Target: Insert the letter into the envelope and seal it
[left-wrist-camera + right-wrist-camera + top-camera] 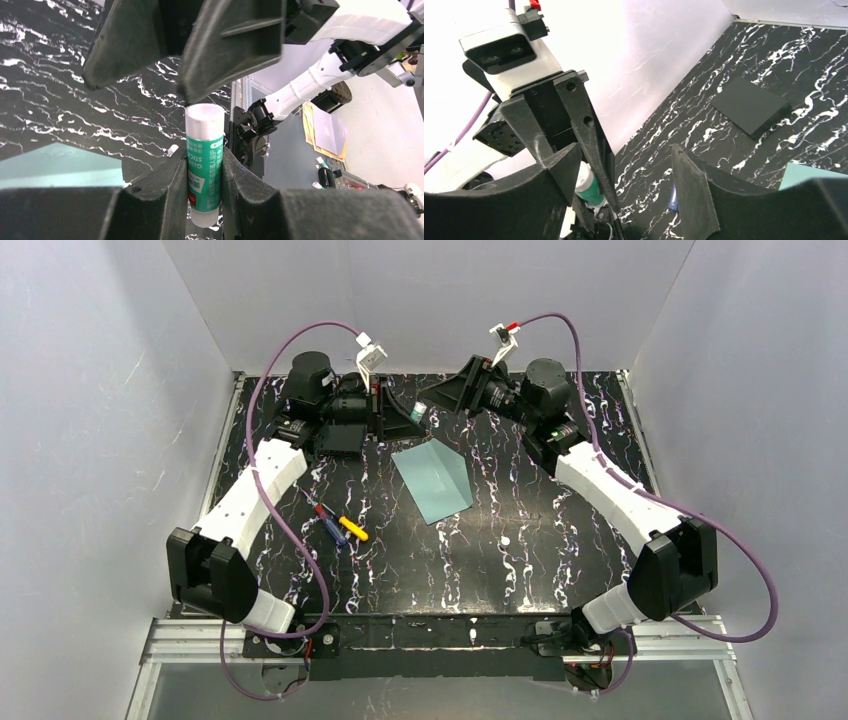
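Note:
The teal envelope (435, 483) lies flat on the black marbled table, and its corner shows in the left wrist view (60, 165). The letter is not in view. My left gripper (408, 418) (204, 150) is shut on a green and white glue stick (204, 165) (421, 410) and holds it above the table beyond the envelope. My right gripper (445, 400) (624, 155) is open and faces the left one. One of its fingers (230, 45) ends just over the stick's white cap. The stick shows beside the right gripper's left finger (589, 187).
A red and blue screwdriver and a yellow one (340, 525) lie left of the envelope. A flat black block (751, 105) rests on the table near the back. White walls enclose the table on three sides. The metal frame rail (440, 635) runs along the near edge.

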Available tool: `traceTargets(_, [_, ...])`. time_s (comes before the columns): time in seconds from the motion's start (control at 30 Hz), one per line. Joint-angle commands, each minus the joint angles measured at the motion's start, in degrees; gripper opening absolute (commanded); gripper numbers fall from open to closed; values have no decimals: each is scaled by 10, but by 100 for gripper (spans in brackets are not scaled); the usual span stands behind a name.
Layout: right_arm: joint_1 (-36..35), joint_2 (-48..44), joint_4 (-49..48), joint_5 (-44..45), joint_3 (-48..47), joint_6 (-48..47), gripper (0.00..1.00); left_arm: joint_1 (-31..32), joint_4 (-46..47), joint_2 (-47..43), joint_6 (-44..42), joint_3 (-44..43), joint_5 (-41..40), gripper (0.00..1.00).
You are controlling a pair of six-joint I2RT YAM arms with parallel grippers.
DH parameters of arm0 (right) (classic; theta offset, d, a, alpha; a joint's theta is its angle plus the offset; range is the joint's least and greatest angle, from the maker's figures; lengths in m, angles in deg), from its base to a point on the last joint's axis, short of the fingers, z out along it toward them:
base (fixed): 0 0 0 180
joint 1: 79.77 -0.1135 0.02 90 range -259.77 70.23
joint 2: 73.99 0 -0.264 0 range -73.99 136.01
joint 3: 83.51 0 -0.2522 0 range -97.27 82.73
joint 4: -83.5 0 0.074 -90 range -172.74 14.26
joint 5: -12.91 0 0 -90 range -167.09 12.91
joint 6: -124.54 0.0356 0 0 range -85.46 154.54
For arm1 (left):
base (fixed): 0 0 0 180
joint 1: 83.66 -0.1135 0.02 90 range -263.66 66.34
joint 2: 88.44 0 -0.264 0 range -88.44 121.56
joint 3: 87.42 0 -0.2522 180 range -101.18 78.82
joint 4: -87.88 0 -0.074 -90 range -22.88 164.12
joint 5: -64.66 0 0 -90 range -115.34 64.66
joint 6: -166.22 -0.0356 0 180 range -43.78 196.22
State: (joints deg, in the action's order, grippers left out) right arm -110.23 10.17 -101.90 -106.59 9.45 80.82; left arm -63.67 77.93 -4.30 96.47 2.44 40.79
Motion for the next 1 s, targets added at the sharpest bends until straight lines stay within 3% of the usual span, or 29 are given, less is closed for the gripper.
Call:
traceTargets(0.0, [1,-8,-99,-29,-16,22,68,1,7,-9,28,-25,29,0])
traceTargets(0.07, [1,-2,-152,-64,-17,58,53,1,8,-8,28,-30,32,0])
traceTargets(0.13, [0,-1,-165,-78,-23,64,50,1,10,-7,29,-34,36,0])
traceTargets(0.3, [0,-2,-160,-83,-24,66,66,1,16,-6,33,-40,37,0])
traceTargets(0.4, [0,-5,-105,-69,-27,39,74,1,35,-10,42,-37,35,0])
traceTargets(0.5, [0,-3,-101,-73,-25,34,73,1,53,-8,53,-35,33,0])
traceTargets(0.83, [-3,20,-135,-111,-35,71,48,1,91,5,78,-29,25,0])
traceTargets(0.97, [-3,26,-133,-106,-38,75,31,1,95,6,74,-25,22,0])
